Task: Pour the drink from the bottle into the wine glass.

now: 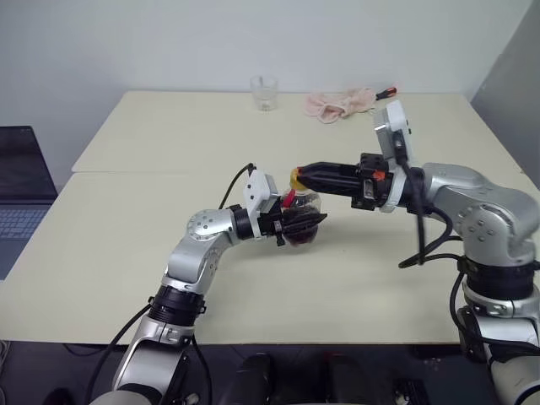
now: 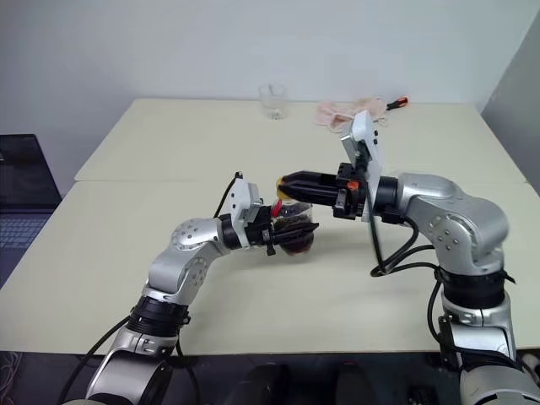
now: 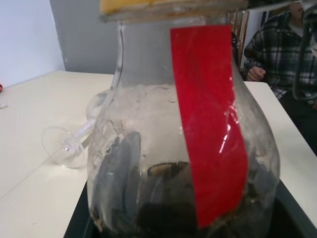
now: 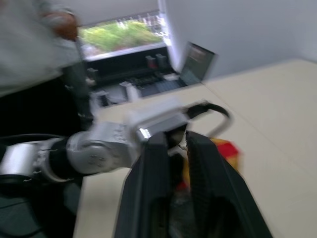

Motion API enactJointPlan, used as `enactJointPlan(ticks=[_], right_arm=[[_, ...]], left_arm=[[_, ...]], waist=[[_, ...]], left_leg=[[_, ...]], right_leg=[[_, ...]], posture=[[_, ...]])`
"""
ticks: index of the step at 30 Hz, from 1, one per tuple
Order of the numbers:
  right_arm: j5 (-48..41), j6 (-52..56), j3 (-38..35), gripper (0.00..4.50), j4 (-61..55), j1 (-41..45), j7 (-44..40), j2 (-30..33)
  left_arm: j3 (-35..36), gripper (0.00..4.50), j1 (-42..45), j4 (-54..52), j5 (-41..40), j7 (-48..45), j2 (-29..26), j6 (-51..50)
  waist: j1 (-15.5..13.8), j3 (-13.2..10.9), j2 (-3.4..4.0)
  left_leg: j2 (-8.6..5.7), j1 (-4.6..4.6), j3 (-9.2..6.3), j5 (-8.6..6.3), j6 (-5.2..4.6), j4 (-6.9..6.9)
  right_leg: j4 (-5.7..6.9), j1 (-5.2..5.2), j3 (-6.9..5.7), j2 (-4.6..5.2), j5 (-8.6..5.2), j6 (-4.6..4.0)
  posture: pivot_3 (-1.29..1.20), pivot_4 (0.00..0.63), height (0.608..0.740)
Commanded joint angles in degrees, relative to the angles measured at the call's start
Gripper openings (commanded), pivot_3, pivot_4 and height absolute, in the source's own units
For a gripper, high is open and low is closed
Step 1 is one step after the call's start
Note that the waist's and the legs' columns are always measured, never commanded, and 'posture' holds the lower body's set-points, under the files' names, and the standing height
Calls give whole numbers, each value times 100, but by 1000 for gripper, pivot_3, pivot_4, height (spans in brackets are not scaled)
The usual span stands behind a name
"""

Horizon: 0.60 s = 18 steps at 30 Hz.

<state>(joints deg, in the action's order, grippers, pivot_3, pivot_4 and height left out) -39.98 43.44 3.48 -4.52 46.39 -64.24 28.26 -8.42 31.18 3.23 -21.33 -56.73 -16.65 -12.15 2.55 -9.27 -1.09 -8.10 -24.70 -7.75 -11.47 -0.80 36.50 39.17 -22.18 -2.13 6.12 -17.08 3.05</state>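
Between left fingers (image 1: 305,226), bottle (image 1: 302,221) (cap (image 1: 296,178) upward).

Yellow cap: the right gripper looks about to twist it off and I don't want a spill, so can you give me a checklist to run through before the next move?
1. Left gripper clamped on the bottle: ok.
2. Bottle upright, drink low in it: ok.
3. Right gripper shut on the yellow cap: not ok, the cap is not between its fingers.
4. Cap loosened: cannot tell.
5. Wine glass standing ready: not ok, it lies on its side on the table.
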Motion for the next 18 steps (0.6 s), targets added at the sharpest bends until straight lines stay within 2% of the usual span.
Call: enactJointPlan(ticks=[1, 5, 9, 10, 11, 15, 18], right_arm=[[527, -1009, 388, 0, 897, 603, -1062, 27], [811, -1215, 482, 0, 1160, 895, -1150, 46], [329, -614, 78, 0, 457, 718, -1024, 340], [150, -434, -86, 343, 115, 615, -922, 439], [23, -311, -194, 472, -124, 543, -839, 507], [-924, 667, -875, 1824, -1108, 281, -62, 762], [-1111, 1002, -1133, 2872, -1428, 189, 681, 772]], left_arm=[[117, 1923, 42, -402, -100, 89, -17, 18], [194, 1922, -52, -495, -97, 181, -117, -5], [215, 1922, -145, -590, -98, 237, -156, -37], [226, 1922, -158, -604, -102, 244, -164, -47], [233, 1922, -167, -613, -104, 248, -169, -55], [258, 1922, -155, -500, -99, 211, -194, -11], [246, 1922, -128, -408, -54, 211, -190, 36]], waist=[[38, 0, 0], [38, 0, 0], [-40, 0, 0], [-79, 0, 0], [-106, -1, 0], [-128, 0, -1], [-125, 0, 0]], left_leg=[[1, 0, -2, 1, 2, -1], [4, -2, -6, 2, 4, -9], [0, -4, -5, 1, 5, -4], [0, -5, -6, 1, 5, 0], [0, -7, -8, 1, 5, 1], [-1, -12, -11, 0, 4, 14], [-1, -12, -11, -1, 3, 15]], right_leg=[[3, -2, -1, 0, 0, 0], [-10, -3, -1, 1, -1, -1], [-10, -3, 2, 4, 0, -1], [-10, -4, 2, 4, 0, -1], [-11, -4, 1, 4, 0, -1], [-10, -2, -1, 6, 1, -2], [-9, -1, -1, 7, 2, -4]], posture=[[0, 150, 740], [0, 150, 740], [0, 150, 740], [0, 150, 740], [0, 150, 740], [0, 150, 740], [0, 150, 740]])
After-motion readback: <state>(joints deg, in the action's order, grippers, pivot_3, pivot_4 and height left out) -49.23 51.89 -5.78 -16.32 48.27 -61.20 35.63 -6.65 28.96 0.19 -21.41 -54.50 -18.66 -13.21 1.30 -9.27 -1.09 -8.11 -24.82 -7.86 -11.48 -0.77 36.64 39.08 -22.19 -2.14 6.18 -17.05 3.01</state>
